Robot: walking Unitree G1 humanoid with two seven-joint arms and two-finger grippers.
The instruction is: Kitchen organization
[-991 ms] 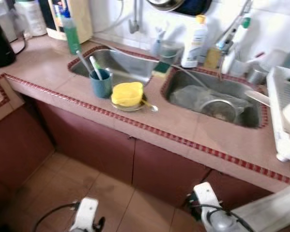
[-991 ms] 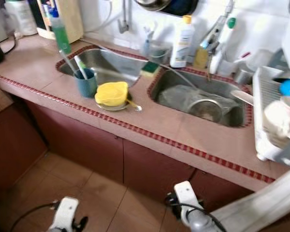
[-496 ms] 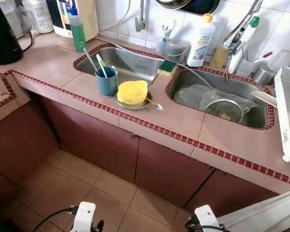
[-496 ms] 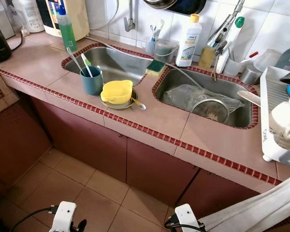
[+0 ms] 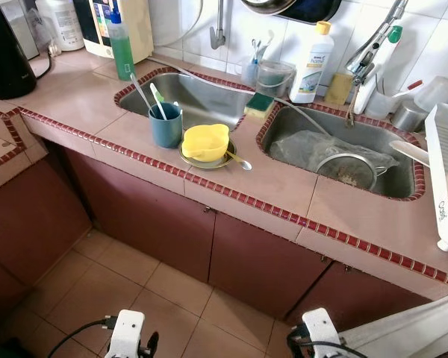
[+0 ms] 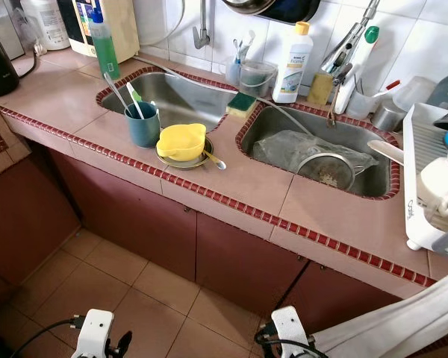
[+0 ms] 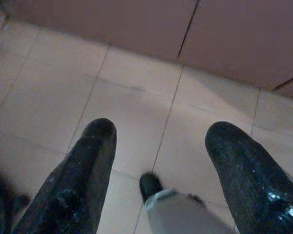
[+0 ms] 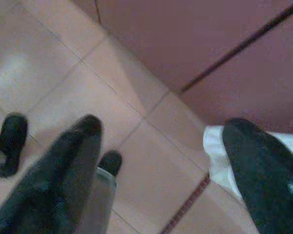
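Brown floor tiles (image 7: pixel 136 97) are what both low-hanging arms point at, with the left gripper (image 7: pixel 158 131) and right gripper (image 8: pixel 161 129) each spread wide and holding nothing in front of the red cabinet doors (image 5: pixel 209 239). Up on the tiled counter (image 5: pixel 269 179), a blue cup (image 5: pixel 165 124) with a couple of utensils stuck in it sits just beside a yellow bowl (image 5: pixel 205 142) on a plate with a spoon (image 5: pixel 237 159). Behind those, the left sink (image 5: pixel 194 97) looks bare, the right sink (image 5: pixel 336 145) holds a metal strainer (image 5: pixel 347 168) on a crumpled clear bag, and a green sponge (image 5: pixel 258 104), white bottle (image 5: pixel 316 54) and green soap bottle (image 5: pixel 122 46) line the back.

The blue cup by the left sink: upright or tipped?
Upright: the blue cup stands on the counter, utensil handles sticking out of its mouth.
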